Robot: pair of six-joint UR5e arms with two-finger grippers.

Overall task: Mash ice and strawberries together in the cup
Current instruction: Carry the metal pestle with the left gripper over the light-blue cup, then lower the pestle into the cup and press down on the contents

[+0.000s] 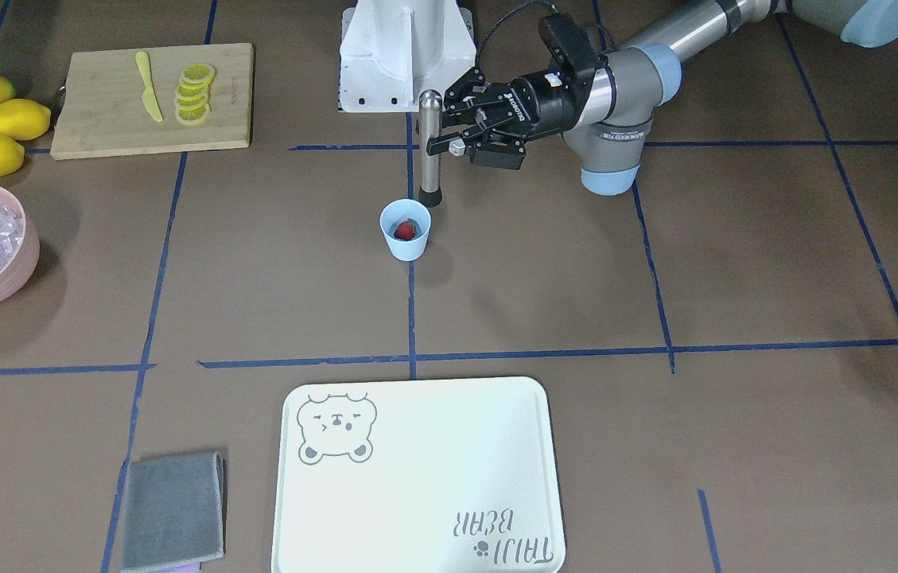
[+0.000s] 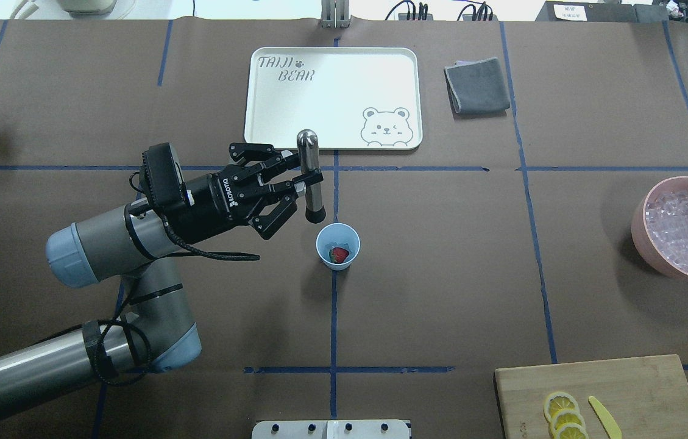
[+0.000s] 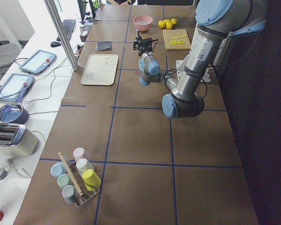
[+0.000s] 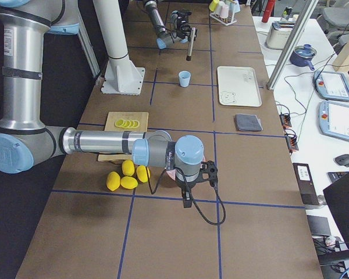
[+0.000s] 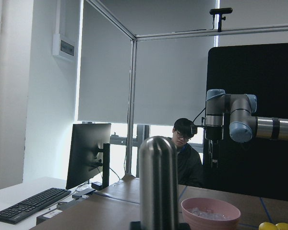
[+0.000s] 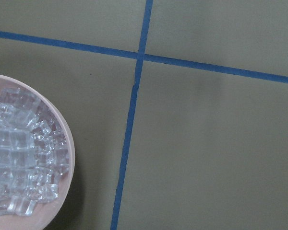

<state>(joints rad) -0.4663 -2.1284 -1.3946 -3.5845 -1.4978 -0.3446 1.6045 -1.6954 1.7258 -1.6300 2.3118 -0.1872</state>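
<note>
Front view: wooden board (image 1: 99, 119) at 10 o'clock carries yellow knife (image 1: 149, 97) and lemon slices (image 1: 195, 95). Four lemons (image 1: 19, 118) just beside, at its 9. Pink bowl (image 1: 27, 256) at 9, bear tray (image 1: 417, 477) at 6, grey cloth (image 1: 172, 521) at 7.

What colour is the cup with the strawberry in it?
The cup is pale blue, clearest in the overhead exterior view.

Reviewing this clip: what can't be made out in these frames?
- Cup: the overhead view is too small to tell whether anything lies beside the strawberry.
- Masher: its lower end is cut off by the left wrist view's bottom edge.
- Pink bowl: cropped by the overhead view's right edge.
</note>
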